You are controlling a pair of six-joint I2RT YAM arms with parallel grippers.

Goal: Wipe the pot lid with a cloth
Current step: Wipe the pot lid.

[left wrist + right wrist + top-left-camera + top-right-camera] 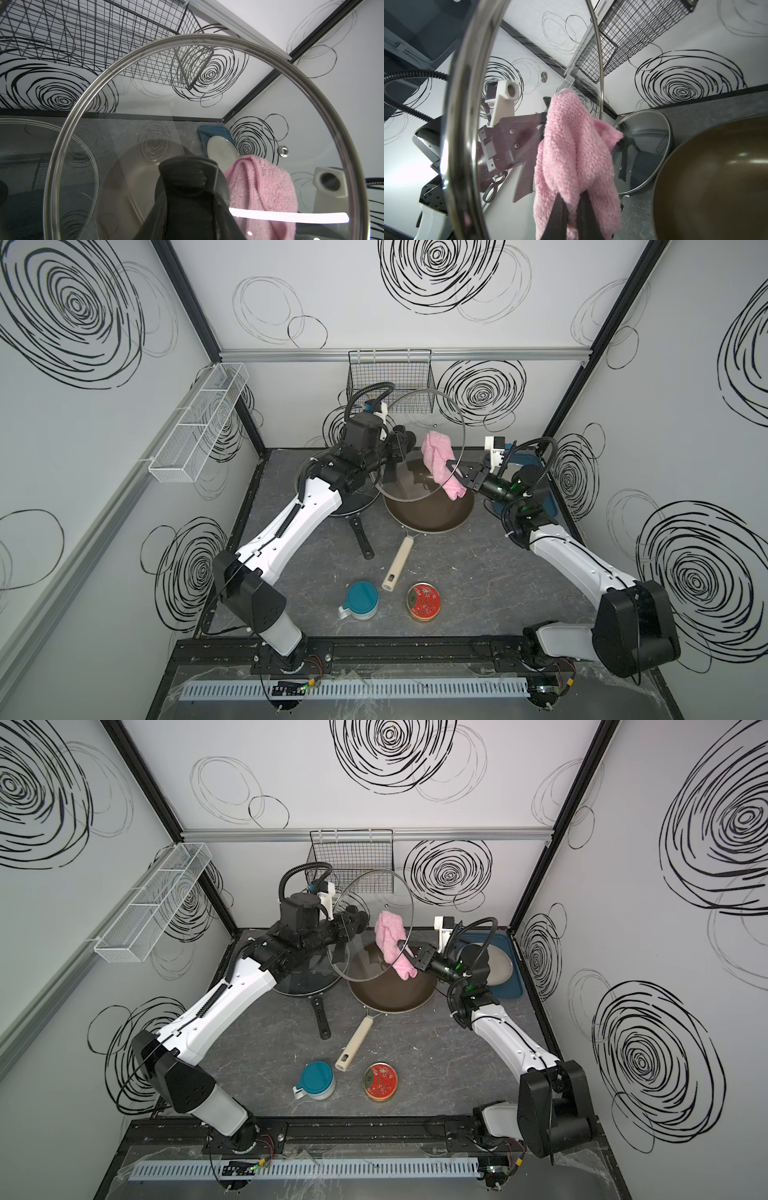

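Note:
The pot lid point(409, 414) is clear glass with a steel rim, and it stands tilted on edge above the brown pan in both top views point(365, 894). My left gripper point(402, 443) is shut on the lid's black knob point(187, 166). The cloth point(436, 460) is a pink terry towel hanging folded from my right gripper point(451, 469), which is shut on it. In the right wrist view the cloth point(571, 145) lies against the lid's inner face, the side away from the knob. The left wrist view shows the cloth point(261, 187) through the glass.
Under the lid sits a brown pan point(428, 514) with a cream handle point(397, 562). A second pan with a glass lid point(353, 502) and black handle is to its left. A teal-lidded cup point(361, 599) and red tin point(424, 600) stand in front. A blue tray point(513, 977) is back right, a black wire basket point(390, 377) on the back wall.

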